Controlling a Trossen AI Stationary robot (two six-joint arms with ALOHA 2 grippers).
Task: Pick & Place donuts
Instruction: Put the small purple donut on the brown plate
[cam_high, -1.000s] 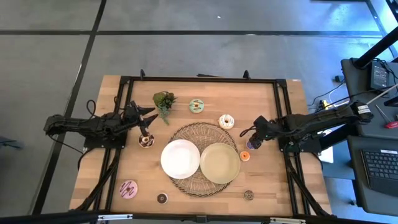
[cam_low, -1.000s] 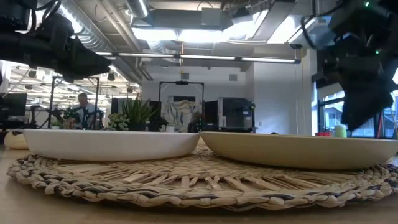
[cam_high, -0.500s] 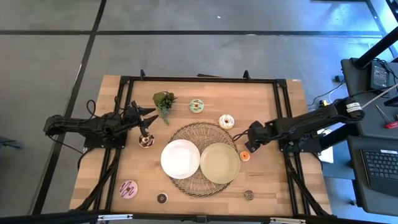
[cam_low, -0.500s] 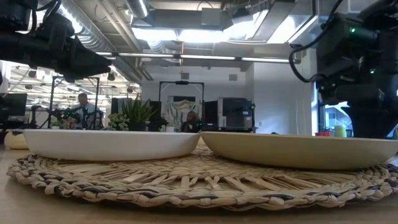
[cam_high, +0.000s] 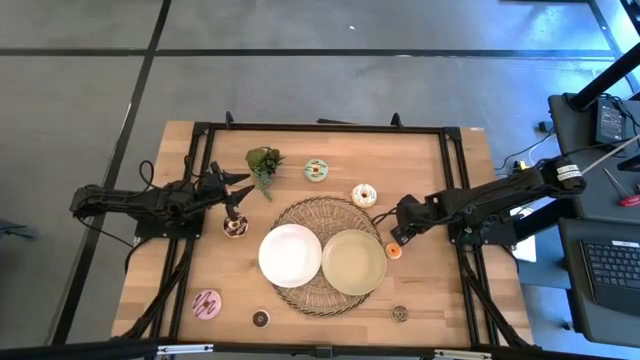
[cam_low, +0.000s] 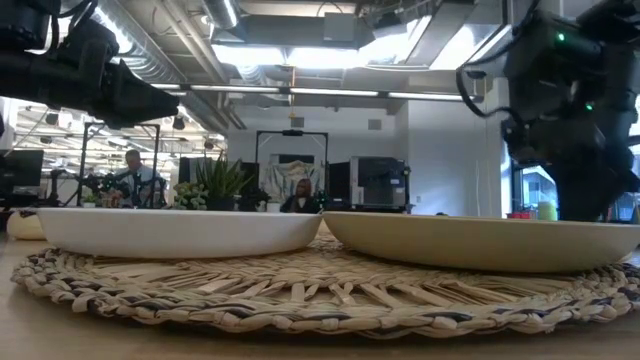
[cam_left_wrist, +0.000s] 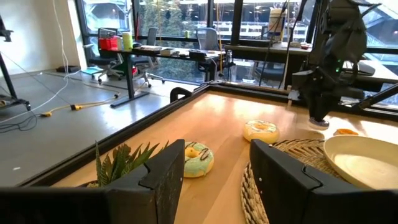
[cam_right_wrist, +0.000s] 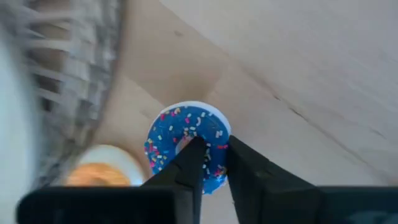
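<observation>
A blue sprinkled donut lies flat on the wooden table just right of the woven mat, next to an orange donut. My right gripper stands over the blue donut, pointing down, shut on it. Far left, my left gripper hovers open and level, with a brown donut just nearer on the table. A white plate and a pale-green plate rest on the mat. A mint donut and a cream donut lie behind the mat. My right gripper pinches one side of the blue donut's ring. One finger stands in the hole and the other outside the rim. The fingers come from above, pointing down. The donut lies flat on the table.
A green plant sprig lies at the back left. A pink donut and two small dark donuts lie along the near edge. A black frame rail runs along the far edge.
My right gripper has gone down and toward the table's left and near edge, onto the blue donut, which it now covers in the high view. The donuts and plates have stayed in place.
</observation>
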